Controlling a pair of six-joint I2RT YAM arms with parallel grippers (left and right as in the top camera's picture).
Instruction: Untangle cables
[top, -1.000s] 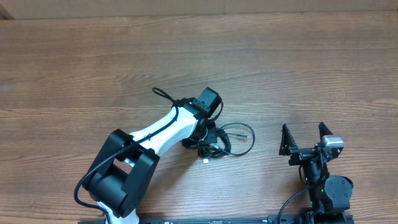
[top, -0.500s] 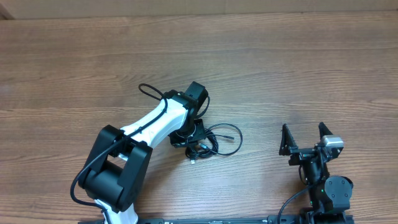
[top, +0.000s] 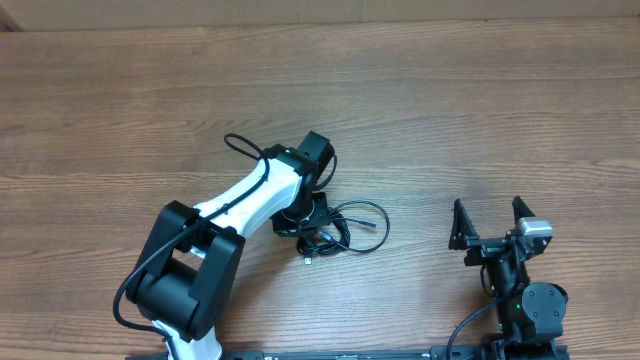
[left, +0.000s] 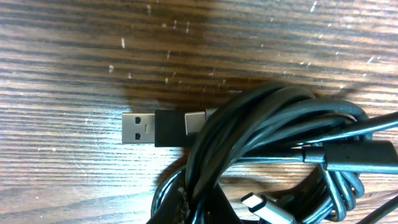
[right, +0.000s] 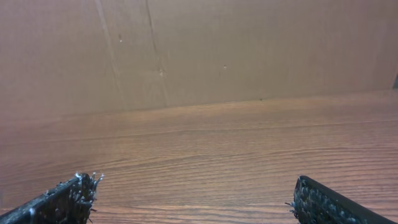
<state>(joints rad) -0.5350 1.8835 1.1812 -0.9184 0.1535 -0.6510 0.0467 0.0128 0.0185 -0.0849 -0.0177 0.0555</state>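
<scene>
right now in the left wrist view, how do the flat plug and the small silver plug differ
The flat plug is broad and rectangular with a black housing; the small silver plug is slim and rounded. The flat plug sticks out left of the cables; the small silver plug sits among their coils. Both have metal tips.

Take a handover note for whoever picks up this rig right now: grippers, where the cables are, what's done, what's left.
Left gripper: shut, down at the cables; whether it pinches a cord is hidden.
Right gripper: open, empty, near the front edge of the table, apart from the cables.
Cables: one tangled bundle mid-table, a loose loop toward the right arm's side, a USB plug sticking out.
Done: nothing separated yet.
Left: pull every cord free.
</scene>
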